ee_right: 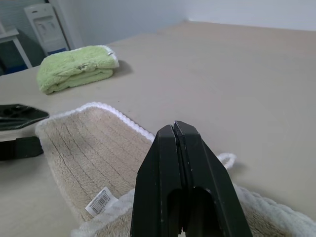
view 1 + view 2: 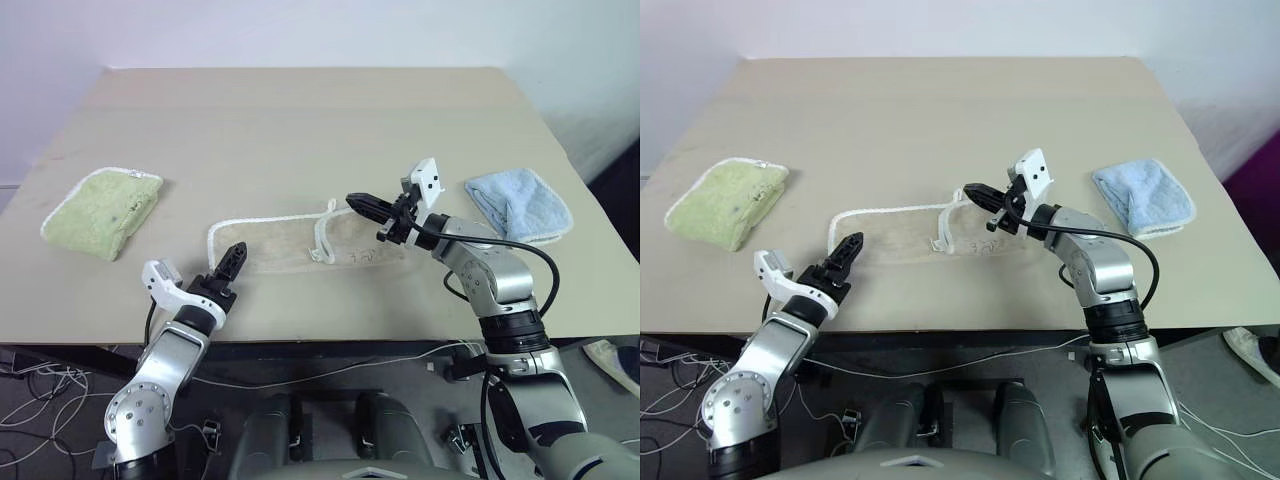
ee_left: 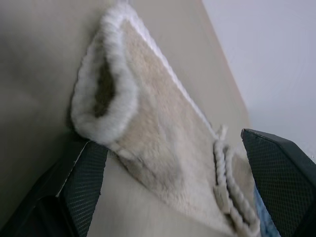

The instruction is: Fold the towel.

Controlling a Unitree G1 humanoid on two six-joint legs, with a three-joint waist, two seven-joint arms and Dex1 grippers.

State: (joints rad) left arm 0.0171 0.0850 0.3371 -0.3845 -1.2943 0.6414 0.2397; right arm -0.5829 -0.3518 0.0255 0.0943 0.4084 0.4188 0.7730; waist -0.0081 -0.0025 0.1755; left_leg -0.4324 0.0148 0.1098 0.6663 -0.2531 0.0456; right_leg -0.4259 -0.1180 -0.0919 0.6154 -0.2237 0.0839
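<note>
2 spare cloths flank towel [image 2: 290,243]: green [image 2: 100,210] L, blue [image 2: 520,203] R | L jaws apart | R jaws together, empty

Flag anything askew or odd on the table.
The beige towel lies half-folded and uneven: its right end is doubled back with the corded edge crooked across the middle. The green towel and blue towel sit neatly folded.
</note>
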